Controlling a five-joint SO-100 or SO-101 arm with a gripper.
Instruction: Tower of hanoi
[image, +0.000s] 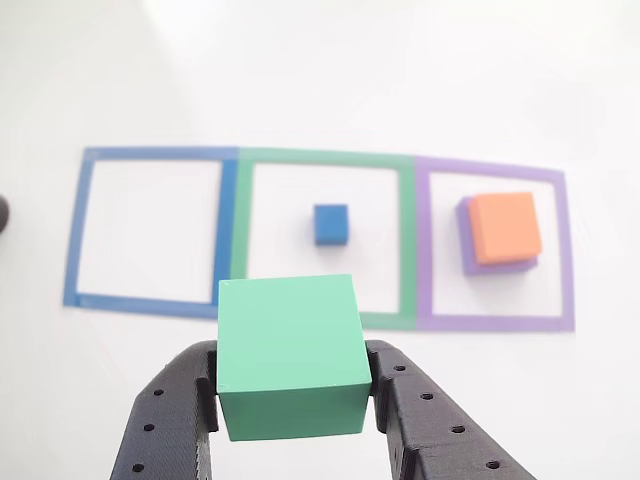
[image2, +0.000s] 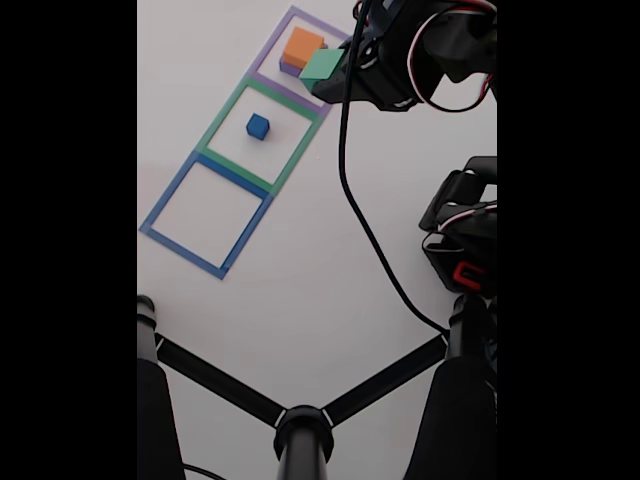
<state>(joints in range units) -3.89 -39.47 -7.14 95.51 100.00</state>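
The gripper (image: 295, 395) has its two black fingers closed against the sides of the green block (image: 290, 355), which it holds clear of the table at the bottom centre of the other view. The grip looks narrow: the pads meet only the lower side faces, so I'd worry the block could twist or slip during a quick swing. If it comes down off-centre on the orange block (image: 506, 227), it could tip off or nudge the stack askew, since orange already sits offset on the purple block (image: 470, 250).

At the right, the purple tape square (image: 565, 250) holds that stack. The green tape square (image: 405, 240) in the middle holds the small blue block (image: 331, 224). The blue tape square (image: 78, 230) at left holds nothing.
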